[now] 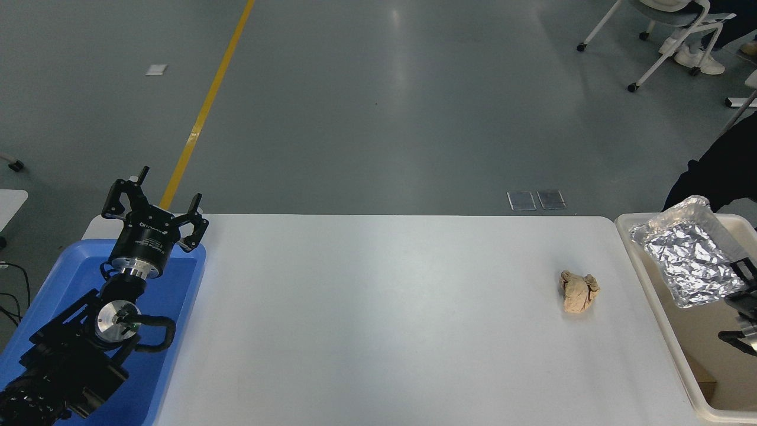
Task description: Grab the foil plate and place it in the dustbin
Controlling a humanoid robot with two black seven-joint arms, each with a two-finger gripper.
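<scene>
The foil plate (pixel 686 257) hangs tilted above the dustbin (pixel 647 284), so placement looks nearly done. The right gripper (pixel 742 307) is mostly cut off beside it, and whether it grips or has released cannot be told. The left gripper (pixel 155 208) is parked open, far from the dustbin.

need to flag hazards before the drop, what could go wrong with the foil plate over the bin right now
1. The foil plate hangs tilted over the dustbin, near its left rim; released here, it might catch on that rim instead of falling inside.
2. The right claw is mostly cut off at the picture's edge, so its hold cannot be judged.
3. The paper wad is left on the table.
</scene>
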